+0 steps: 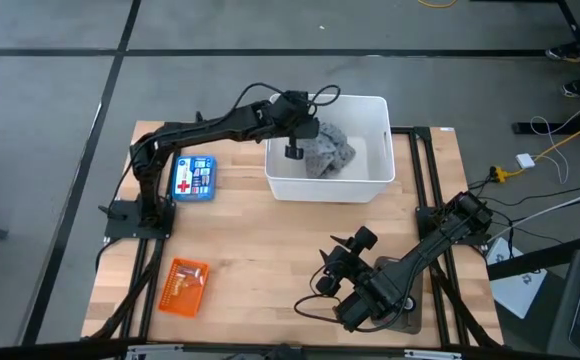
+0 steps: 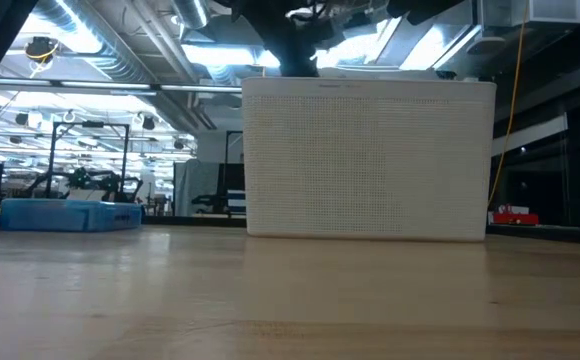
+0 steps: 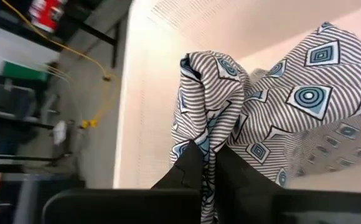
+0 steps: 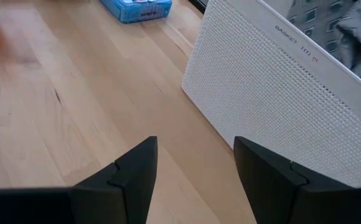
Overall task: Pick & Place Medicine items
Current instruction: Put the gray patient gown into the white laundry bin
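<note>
The flat blue box with a red cross lies flat on the wooden table at the left, also seen in the low view and the right wrist view. My left gripper hangs inside the white basket, shut on the grey patterned cloth. My right gripper waits open above the table near its front right, nothing between its fingers. My left gripper pinches a bunched fold of the cloth between its two fingers, several layers together. The fingers come slanting down from the table's left side. The remainder of the cloth bulges beyond the fingertips inside the basket.
An orange box lies near the table's front left. The basket stands at the far middle, its perforated wall facing my right gripper. Bare wood lies between the basket and the front edge.
</note>
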